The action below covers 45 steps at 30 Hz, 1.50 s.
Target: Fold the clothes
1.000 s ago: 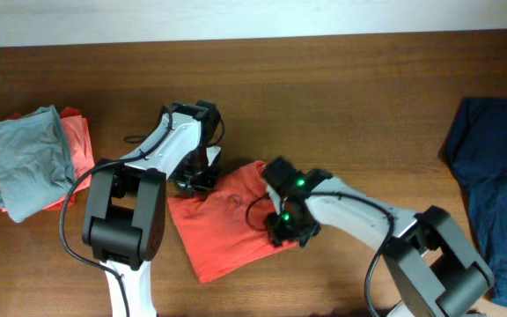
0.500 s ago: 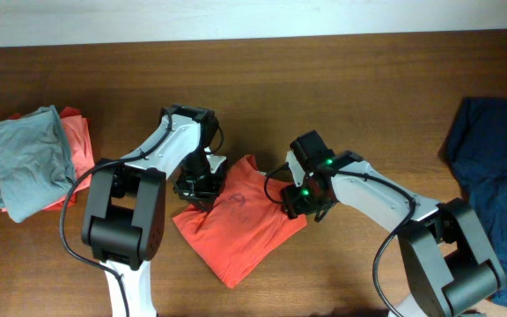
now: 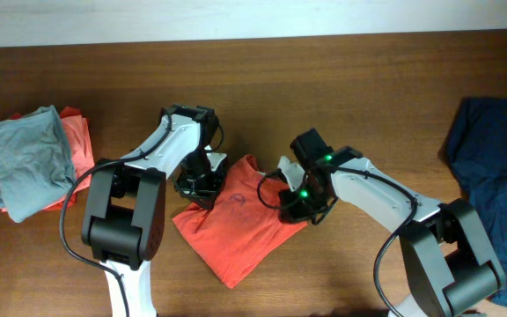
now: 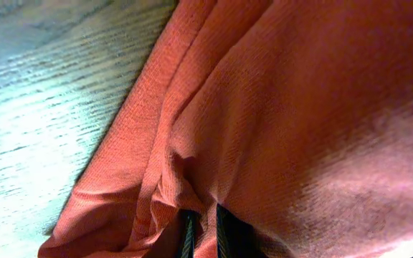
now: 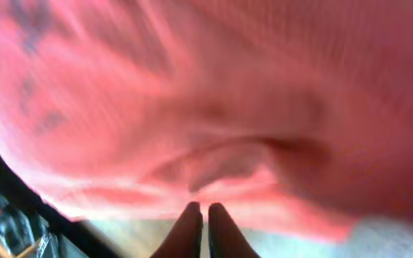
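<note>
The orange-red T-shirt (image 3: 236, 224) lay crumpled on the table (image 3: 368, 88), roughly mid-table between both arms. My left end effector (image 3: 196, 189) sat at its upper-left edge, narrow and pinching a ridge of the cloth between its fingers (image 4: 228, 231). My right end effector (image 3: 293, 204) sat at the shirt's right edge, its jaws drawn together against the fabric — the wrist view was too blurred to tell whether any cloth was caught. A grey folded shirt (image 3: 29, 158) lay far left, a navy garment (image 3: 500, 176) far right.
</note>
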Tool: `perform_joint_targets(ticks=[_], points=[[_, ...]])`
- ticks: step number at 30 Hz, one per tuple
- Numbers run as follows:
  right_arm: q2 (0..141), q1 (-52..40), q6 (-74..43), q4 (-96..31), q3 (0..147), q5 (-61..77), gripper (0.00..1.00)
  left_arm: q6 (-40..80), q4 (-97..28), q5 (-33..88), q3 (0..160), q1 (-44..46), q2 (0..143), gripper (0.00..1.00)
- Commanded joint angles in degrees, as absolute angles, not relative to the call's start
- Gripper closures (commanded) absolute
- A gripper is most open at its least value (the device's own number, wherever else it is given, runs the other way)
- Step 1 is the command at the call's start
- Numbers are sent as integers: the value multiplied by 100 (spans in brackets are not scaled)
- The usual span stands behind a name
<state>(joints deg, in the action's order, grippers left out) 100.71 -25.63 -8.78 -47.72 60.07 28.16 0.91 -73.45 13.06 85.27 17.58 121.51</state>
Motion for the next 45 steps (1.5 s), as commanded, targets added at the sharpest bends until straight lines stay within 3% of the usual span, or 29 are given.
perform_joint_targets(ticks=[1,6,10,11,14,16,18,24,29,30,32,34,38,45], points=[[10097,-2536,-845,-5290,6077,2475,90,78,-7286,1240,8479,1730,12245,88],[10097,-2536,-858,-5992,6077,2121,83,78,-7279,1197,8479,1730,12245,87],[10097,-2536,-884,-5848,6077,2027,80,78,-7264,1199,8479,1730,12245,88],[10097,-2536,-882,-5719,6077,2014,76,78,-7264,1199,8479,1730,12245,88],[10097,-2536,-1009,-5116,6077,1625,47,78,-7264,1199,8479,1730,12245,88],[10099,-2536,-1098,-4727,6077,1411,33,78,-7269,1199,8479,1730,12245,87],[10099,-2536,-1098,-4449,6077,1382,33,78,-7269,1199,8479,1730,12245,87],[10101,-2536,-1100,-4060,6055,1385,43,78,-7266,1199,8479,1730,12245,87],[10103,-2554,-1140,-3887,6012,1535,44,78,-7266,1199,8479,1730,12245,87],[10103,-2552,-1140,-3870,6012,1678,50,78,-7266,1199,8479,1730,12245,87],[10103,-2552,-1138,-3859,6012,1992,80,78,-7266,1197,8479,1730,12245,87],[10103,-2552,-1138,-3951,6012,2152,96,78,-7266,1197,8479,1730,12245,87],[10075,-2495,-1118,-4539,6036,2187,96,75,-7269,1194,8479,1730,12245,87],[10012,-1922,-661,-6685,6200,2143,94,73,-7266,1061,8479,1730,12245,87]])
